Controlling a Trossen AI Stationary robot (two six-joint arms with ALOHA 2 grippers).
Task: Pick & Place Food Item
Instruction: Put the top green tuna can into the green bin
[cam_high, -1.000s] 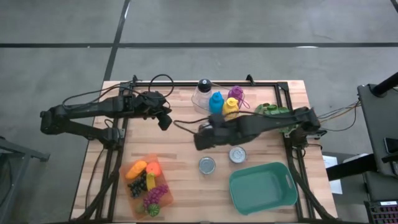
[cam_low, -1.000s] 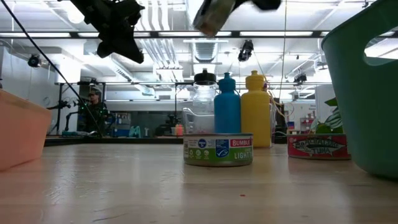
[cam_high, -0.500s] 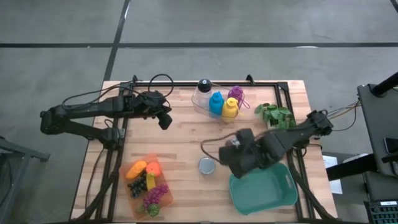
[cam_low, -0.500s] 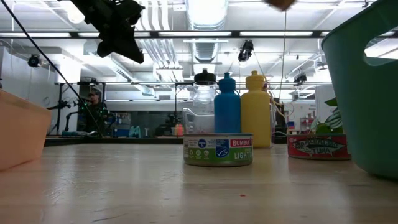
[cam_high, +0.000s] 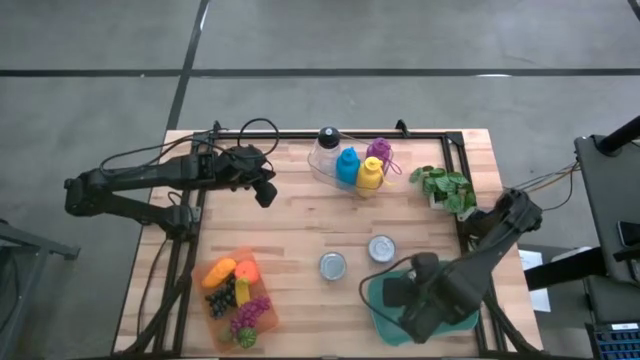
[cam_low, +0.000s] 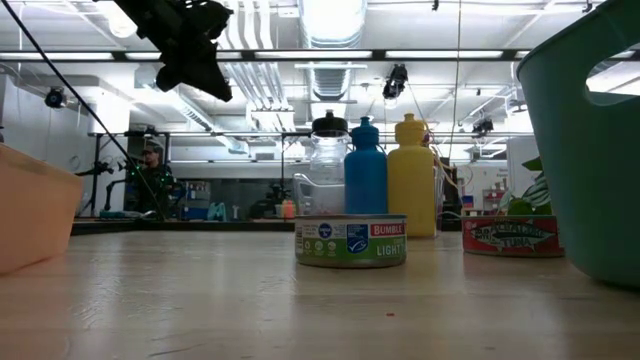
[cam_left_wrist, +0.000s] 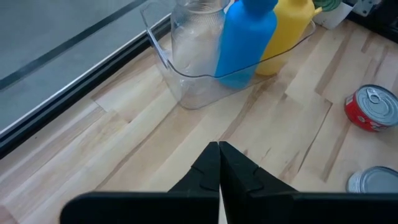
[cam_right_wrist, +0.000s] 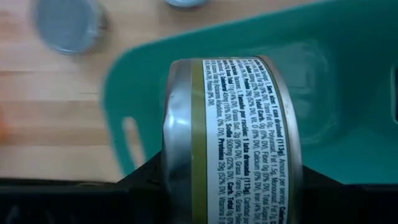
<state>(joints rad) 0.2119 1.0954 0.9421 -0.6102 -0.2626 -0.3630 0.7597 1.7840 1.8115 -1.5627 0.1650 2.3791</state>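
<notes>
the right gripper (cam_high: 395, 291) hangs over the teal bin (cam_high: 462, 300) at the near right of the table (cam_high: 300, 230), its fingers clenched on a can (cam_right_wrist: 231, 140). in the right wrist view the can lies on its side between the fingers, filling the gap from one to the other, its label with small nutrition print and an olive band turned to the camera. straight beyond the fingers is the inside of the teal bin, its wall with a handle slot to one side; past the bin's rim bare wood shows, and a silver-topped can (cam_right_wrist: 66, 23) stands on it well apart from the fingertips.

the left gripper (cam_high: 265, 193) waits above the far left of the table, fingers pressed together with nothing between them. ahead of its fingertips, in the left wrist view, stands a clear holder (cam_left_wrist: 193, 74) with a clear bottle (cam_left_wrist: 198, 37), a blue bottle (cam_left_wrist: 247, 40) and a yellow bottle (cam_left_wrist: 287, 34) in a row. off to one side of those fingers are a red can (cam_left_wrist: 371, 109) and a grey-topped can (cam_left_wrist: 373, 182), both upright on the wood.

near the table's near left edge an orange tray (cam_high: 238, 300) holds toy fruit (cam_high: 240, 292), and a leafy plant (cam_high: 446, 186) sits by the right edge.
</notes>
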